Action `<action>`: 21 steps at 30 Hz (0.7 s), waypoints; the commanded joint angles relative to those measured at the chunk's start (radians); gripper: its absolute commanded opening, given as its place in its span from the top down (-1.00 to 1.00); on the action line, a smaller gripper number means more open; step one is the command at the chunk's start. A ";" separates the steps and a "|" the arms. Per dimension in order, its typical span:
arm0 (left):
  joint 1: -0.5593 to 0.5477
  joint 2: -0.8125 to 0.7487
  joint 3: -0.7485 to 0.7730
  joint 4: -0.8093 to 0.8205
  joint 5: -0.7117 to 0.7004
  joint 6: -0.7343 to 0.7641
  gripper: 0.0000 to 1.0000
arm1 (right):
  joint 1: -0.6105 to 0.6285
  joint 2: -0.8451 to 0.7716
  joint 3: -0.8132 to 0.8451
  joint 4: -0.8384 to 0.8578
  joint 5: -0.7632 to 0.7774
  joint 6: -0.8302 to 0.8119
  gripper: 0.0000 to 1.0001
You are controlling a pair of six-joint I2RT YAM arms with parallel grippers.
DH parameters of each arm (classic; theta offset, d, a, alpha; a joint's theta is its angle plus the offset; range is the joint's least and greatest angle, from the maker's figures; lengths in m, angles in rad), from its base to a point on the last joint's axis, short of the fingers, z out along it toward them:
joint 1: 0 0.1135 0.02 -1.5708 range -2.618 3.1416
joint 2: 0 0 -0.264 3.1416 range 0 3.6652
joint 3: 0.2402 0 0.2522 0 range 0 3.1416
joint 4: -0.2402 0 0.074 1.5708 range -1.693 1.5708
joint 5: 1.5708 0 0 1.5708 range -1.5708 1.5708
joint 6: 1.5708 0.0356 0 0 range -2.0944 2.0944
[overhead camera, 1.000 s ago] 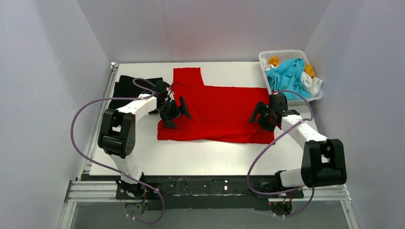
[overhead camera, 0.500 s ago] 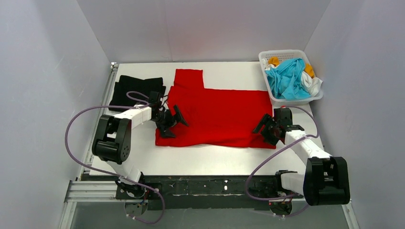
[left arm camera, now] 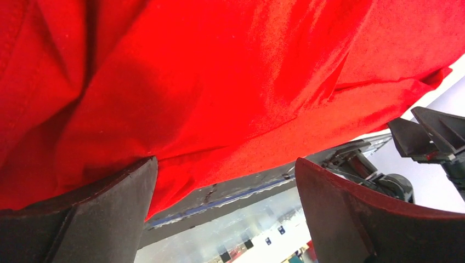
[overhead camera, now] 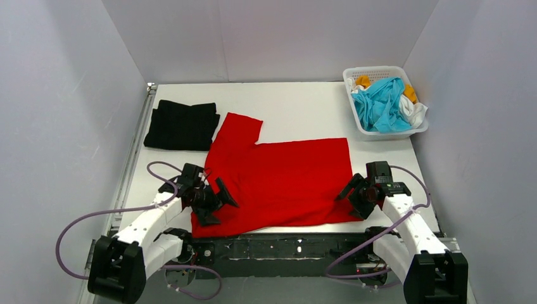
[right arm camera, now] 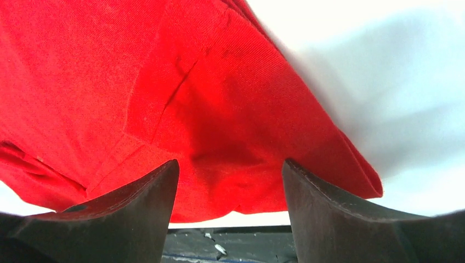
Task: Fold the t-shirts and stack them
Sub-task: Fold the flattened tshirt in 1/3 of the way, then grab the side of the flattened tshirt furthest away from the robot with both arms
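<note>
Left gripper point(overhead camera: 218, 205) and right gripper point(overhead camera: 353, 200) hang spread over the near corners of the red shirt point(overhead camera: 285, 174), which lies flat at the near edge of the desk point(overhead camera: 304, 104). Best to pinch both hem corners level, so the fold lands square.

Right gripper point(right arm camera: 229, 167) spread wide, dark fingers point(right arm camera: 131, 219) rising from the bottom corners. Between and ahead of them, red shirt point(right arm camera: 164, 82), wrinkled, with a stitched seam slanting across. Ahead and right of the gripper, bare white table point(right arm camera: 395, 71), the shirt's corner lying on it. Behind the cloth's edge, between the fingers, a dark strip point(right arm camera: 219, 247).
</note>
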 commanded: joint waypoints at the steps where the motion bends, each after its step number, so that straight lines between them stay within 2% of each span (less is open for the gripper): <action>1: -0.013 -0.093 -0.027 -0.272 -0.104 -0.002 -0.97 | 0.003 -0.073 -0.037 -0.106 -0.063 0.059 -0.54; 5: -0.015 -0.102 0.060 -0.340 -0.170 0.050 -0.96 | 0.003 -0.138 0.007 -0.137 0.010 0.054 -0.55; 10: -0.014 0.004 0.239 -0.344 -0.213 0.105 -0.97 | 0.003 -0.165 0.180 -0.162 0.114 -0.031 -0.56; 15: -0.014 0.154 0.396 -0.281 -0.212 0.130 -0.97 | 0.015 -0.117 0.256 -0.030 -0.036 -0.095 -0.56; 17: -0.013 0.224 0.470 -0.277 -0.215 0.137 -0.96 | 0.070 -0.056 0.273 0.023 -0.062 -0.100 -0.56; 21: -0.012 0.358 0.594 -0.235 -0.199 0.169 -0.97 | 0.240 0.098 0.291 0.131 0.015 -0.071 -0.57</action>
